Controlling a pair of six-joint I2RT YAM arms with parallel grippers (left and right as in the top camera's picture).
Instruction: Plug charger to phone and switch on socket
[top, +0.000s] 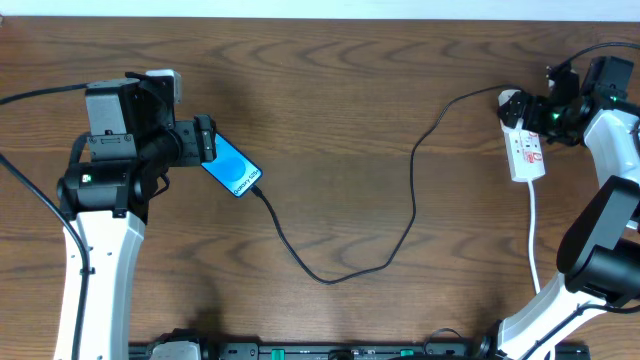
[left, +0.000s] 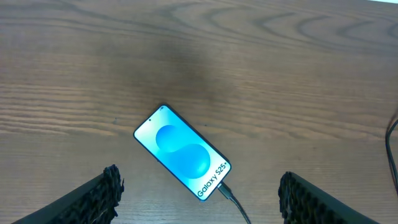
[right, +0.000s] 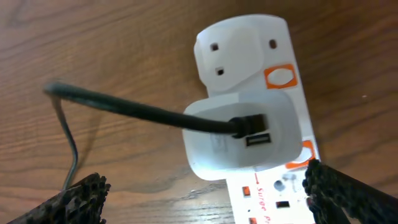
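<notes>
The phone (top: 235, 170) lies flat on the wooden table with its bright blue screen up; it also shows in the left wrist view (left: 182, 152). The black charger cable (top: 414, 200) is plugged into the phone's lower end (left: 227, 193) and runs across the table to a white adapter (right: 239, 137) seated in the white socket strip (top: 526, 148). My left gripper (left: 198, 198) is open, its fingers wide apart high above the table. My right gripper (right: 205, 196) is open over the strip's far end, with the adapter between its fingers.
The strip's white cord (top: 535, 240) runs toward the front edge beside my right arm's base. An orange-ringed switch (right: 279, 76) sits on the strip beside the adapter. Bare wooden table lies between the two arms.
</notes>
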